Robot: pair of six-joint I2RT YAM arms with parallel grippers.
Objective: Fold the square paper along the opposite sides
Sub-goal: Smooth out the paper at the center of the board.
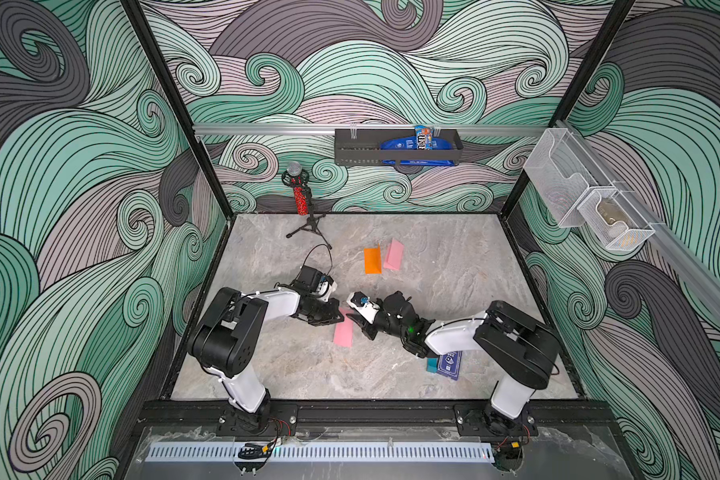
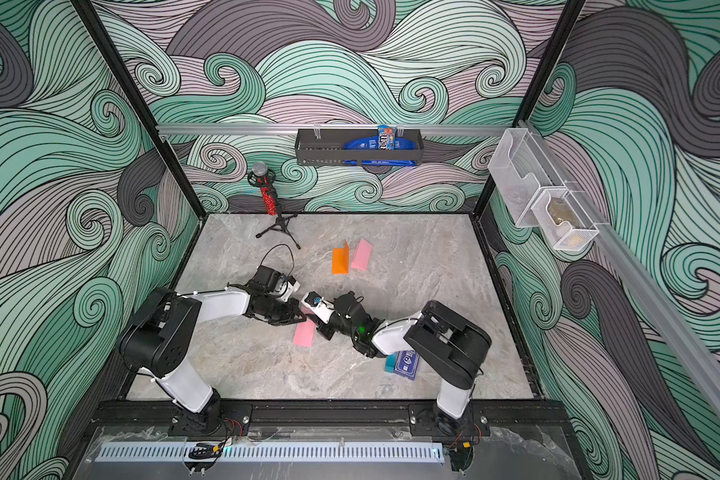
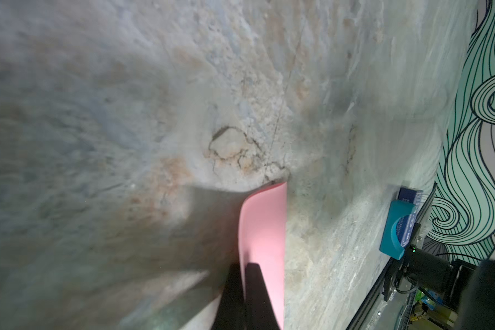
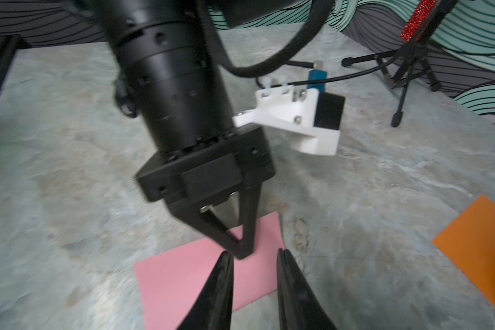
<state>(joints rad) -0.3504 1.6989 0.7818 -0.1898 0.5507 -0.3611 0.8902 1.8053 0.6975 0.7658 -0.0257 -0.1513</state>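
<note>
Right wrist view — the left tool (image 4: 242,253) clamps the pink paper (image 4: 183,277) near the middle of the table (image 4: 369,200), while the right tool (image 4: 253,252) hangs over it, jaws apart.

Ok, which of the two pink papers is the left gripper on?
The near pink paper, pinched by the shut left gripper; the far pink paper lies beside the orange paper, untouched.
</note>
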